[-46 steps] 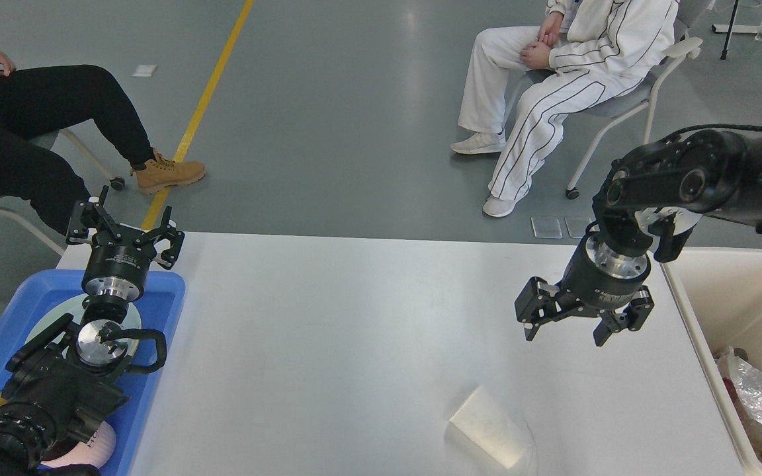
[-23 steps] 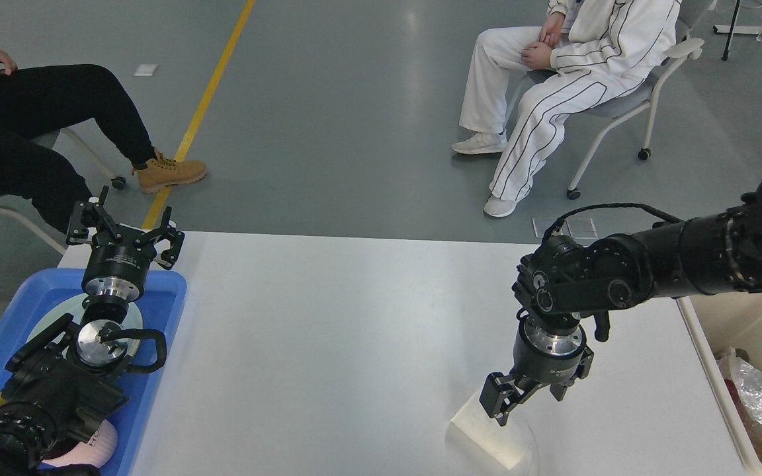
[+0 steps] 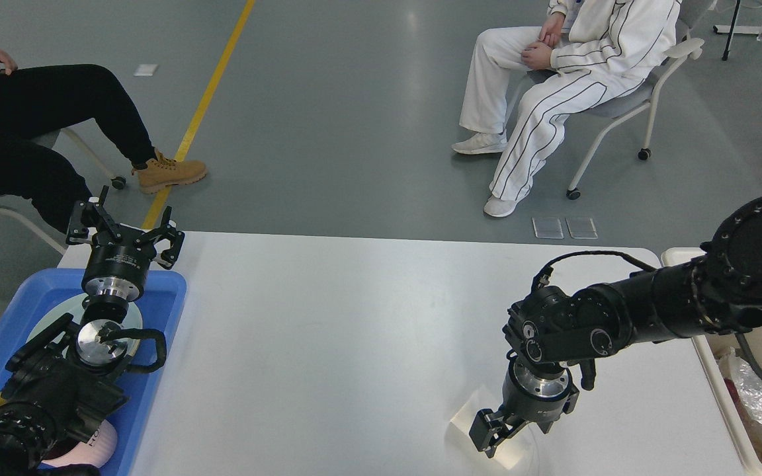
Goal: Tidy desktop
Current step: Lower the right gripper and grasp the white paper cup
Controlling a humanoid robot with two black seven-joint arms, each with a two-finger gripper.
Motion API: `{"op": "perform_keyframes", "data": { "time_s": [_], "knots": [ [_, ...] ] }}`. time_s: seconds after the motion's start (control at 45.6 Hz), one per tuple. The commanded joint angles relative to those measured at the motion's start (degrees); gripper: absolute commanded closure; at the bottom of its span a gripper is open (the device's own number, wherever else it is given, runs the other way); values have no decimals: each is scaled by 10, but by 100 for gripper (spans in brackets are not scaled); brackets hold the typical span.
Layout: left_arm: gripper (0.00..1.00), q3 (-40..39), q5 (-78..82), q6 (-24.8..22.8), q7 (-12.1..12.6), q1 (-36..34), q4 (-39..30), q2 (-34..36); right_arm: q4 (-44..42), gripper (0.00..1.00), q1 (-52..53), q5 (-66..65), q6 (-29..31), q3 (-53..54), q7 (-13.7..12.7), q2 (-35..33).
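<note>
Trick here is lowering the right gripper (image 3: 495,433) square over the clear flimsy plastic cup (image 3: 487,430) lying on the big white matte counter (image 3: 328,330), fingers spread open, left gripper (image 3: 124,228) idle and open too, then squeezing gently so it doesn't skid.

**Hardly any legible text**

Small white lettering is seen on the collar of the left gripper (image 3: 124,228), just behind its spread jaws, but it cannot be read. Dark letters, perhaps "HO", are printed on a pink object (image 3: 93,444) well behind those jaws.
</note>
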Motion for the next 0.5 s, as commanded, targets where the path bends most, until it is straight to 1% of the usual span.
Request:
{"op": "perform_keyframes", "data": {
  "time_s": [0.0,0.131,0.197,0.241,0.285,0.351,0.372,0.482],
  "knots": [
    [3,0,0,1,0,0,0,0,-2,4,-16,-17,-39,0,1,0],
    [3,0,0,1,0,0,0,0,1,7,-25,-39,-55,1,1,-1],
    [3,0,0,1,0,0,0,0,1,13,-27,-40,-56,1,1,0],
    [3,0,0,0,0,0,0,0,1,20,-27,-40,-58,1,1,0],
    [3,0,0,1,0,0,0,0,1,30,-27,-41,-60,1,1,0],
    [3,0,0,1,-1,0,0,0,2,34,-27,-44,-61,1,1,2],
    [3,0,0,1,0,0,0,0,3,37,-26,-45,-62,2,1,4],
    [3,0,0,1,0,0,0,0,11,65,-20,-47,-61,2,0,11]
  ]
}}
